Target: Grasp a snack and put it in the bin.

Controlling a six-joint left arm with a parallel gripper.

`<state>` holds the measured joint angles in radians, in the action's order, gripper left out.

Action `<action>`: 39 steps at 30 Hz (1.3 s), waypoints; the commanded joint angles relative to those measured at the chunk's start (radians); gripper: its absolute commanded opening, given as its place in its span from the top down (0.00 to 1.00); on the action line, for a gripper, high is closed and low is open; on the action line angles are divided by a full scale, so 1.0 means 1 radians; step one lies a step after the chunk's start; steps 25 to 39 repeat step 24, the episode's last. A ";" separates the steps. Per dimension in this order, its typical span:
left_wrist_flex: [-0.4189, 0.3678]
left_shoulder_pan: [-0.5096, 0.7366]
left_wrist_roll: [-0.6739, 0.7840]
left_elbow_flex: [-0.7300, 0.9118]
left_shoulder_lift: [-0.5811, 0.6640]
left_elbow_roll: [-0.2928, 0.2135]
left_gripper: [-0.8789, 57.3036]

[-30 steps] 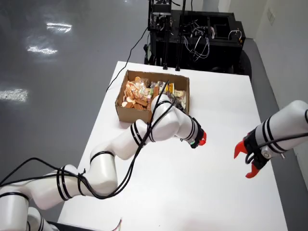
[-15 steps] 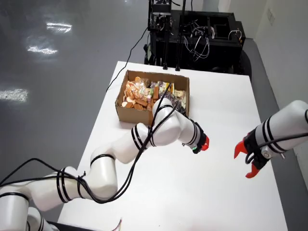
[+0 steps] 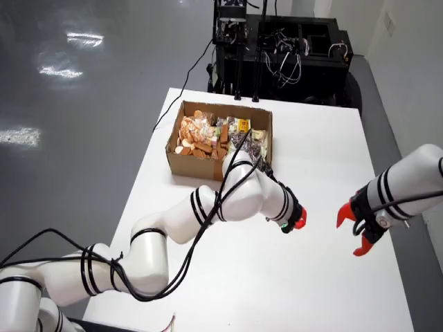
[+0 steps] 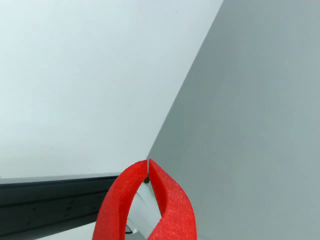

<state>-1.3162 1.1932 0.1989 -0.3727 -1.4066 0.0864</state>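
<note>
One red-tipped hand (image 3: pixel 298 220), tips pressed together and empty, now farther right of the snack box (image 3: pixel 220 138).

A white table (image 3: pixel 325 159) stands on glossy grey floor (image 3: pixel 83 104); black equipment rack (image 3: pixel 277 48) behind; pale wall (image 3: pixel 408 41).

Just the red gripper (image 4: pixel 148 162) poking up from the bottom edge, foam-padded fingers (image 4: pixel 172 200) curved in and touching at the tips, nothing between them. Small pale gap lower down between the two pads. Behind it, a big white table top filling the upper left, meeting a grey surface (image 4: pixel 250 125) on the right along a slanted line. Dark band (image 4: pixel 50 200) running across bottom left.
</note>
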 commanded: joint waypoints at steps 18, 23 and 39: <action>0.000 -0.051 0.000 0.000 0.000 0.000 0.98; 0.000 -0.060 -0.001 0.000 0.000 0.000 0.98; 0.000 -0.061 -0.001 0.000 0.000 0.000 0.98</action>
